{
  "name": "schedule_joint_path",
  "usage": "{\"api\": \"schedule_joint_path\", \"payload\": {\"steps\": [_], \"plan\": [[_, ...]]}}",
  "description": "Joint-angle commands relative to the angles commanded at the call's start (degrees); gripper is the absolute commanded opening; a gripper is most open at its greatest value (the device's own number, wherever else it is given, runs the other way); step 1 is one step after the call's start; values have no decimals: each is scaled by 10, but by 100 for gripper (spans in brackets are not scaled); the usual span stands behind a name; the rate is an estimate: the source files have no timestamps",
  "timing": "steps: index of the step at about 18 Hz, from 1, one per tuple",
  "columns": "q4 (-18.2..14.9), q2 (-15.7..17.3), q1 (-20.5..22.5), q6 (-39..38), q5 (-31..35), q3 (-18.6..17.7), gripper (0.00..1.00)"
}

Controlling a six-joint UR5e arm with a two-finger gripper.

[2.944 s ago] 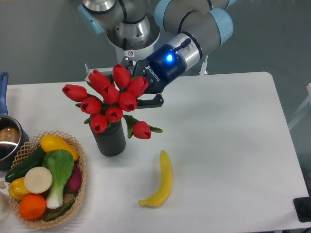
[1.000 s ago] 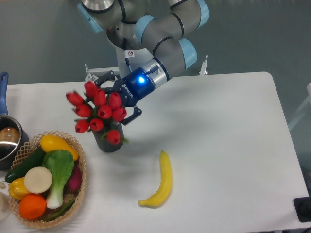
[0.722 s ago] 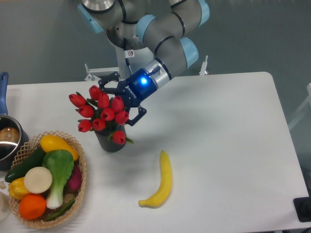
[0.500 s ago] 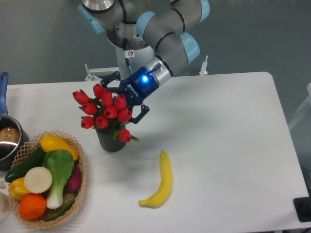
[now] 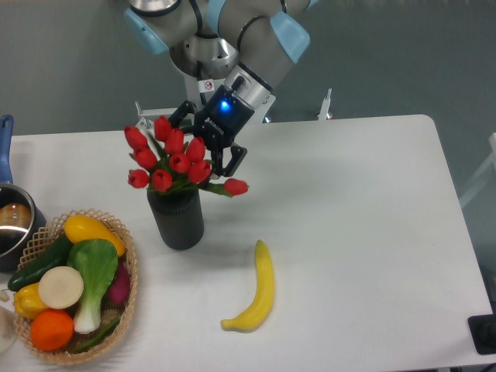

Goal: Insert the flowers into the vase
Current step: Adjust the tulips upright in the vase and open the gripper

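While in vase (image 5: 177, 219) | flowers (image 5: 172, 160) just left of hand (image 5: 208, 144)

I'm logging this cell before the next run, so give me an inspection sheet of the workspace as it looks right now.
Surface: white table, no spills seen.
Job's things: red tulips stand upright over the mouth of the dark ribbed vase; one bud droops to the right. How deep the stems sit is hidden.
Clutter: banana lies alone in front; wicker basket of vegetables and fruit at left; steel pot with blue handle at the left edge.
Grippers: gripper beside the blooms; fingers appear spread, contact hidden.
Cables: black cable along the robot arm.
Surroundings: grey wall; black object at lower right.
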Motion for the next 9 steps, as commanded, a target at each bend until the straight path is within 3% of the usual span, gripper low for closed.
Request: {"api": "schedule_joint_path", "payload": {"steps": [9], "plan": [[0, -4, 6, -6, -9, 11, 100]]}}
